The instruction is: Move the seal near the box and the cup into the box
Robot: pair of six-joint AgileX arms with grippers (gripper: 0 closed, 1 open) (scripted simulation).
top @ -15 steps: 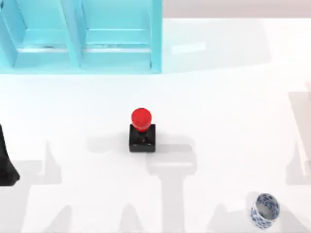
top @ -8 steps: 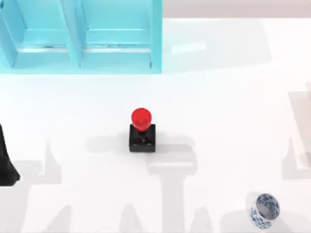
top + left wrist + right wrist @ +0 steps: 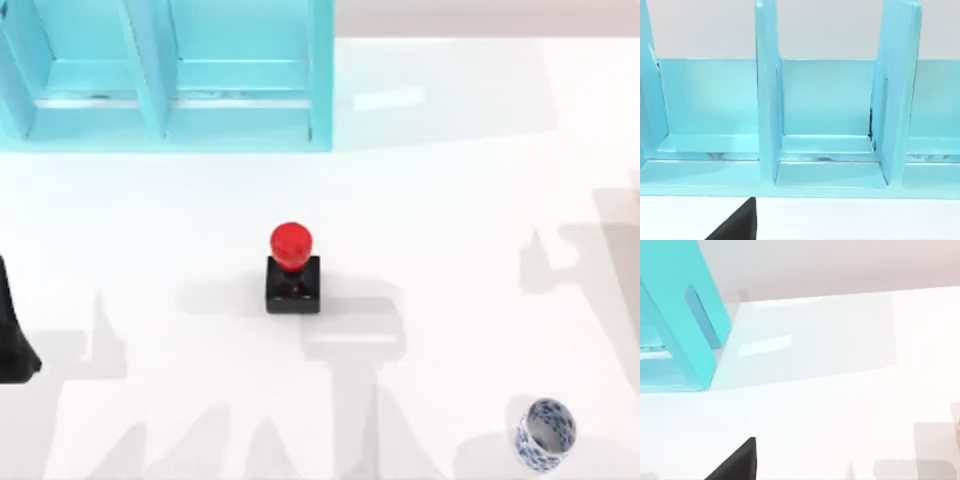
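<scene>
The seal (image 3: 293, 268), a black square block with a red knob, stands upright at the middle of the table. The blue-and-white cup (image 3: 545, 433) lies tilted near the front right corner, its white inside showing. The cyan box (image 3: 321, 75) with upright dividers fills the back left; the left wrist view faces its compartments (image 3: 767, 100), and the right wrist view catches its corner (image 3: 685, 315). My left gripper (image 3: 14, 345) is a dark shape at the table's left edge, well left of the seal. A dark wedge of my right gripper (image 3: 737, 462) shows low in the right wrist view.
The white tabletop (image 3: 450, 200) stretches bare between the box, the seal and the cup. Grey arm shadows (image 3: 560, 260) lie across the right side and along the front edge.
The arm shadow at the right has slid left and toward the back of the table. Seal, cup and left arm have stayed put.
</scene>
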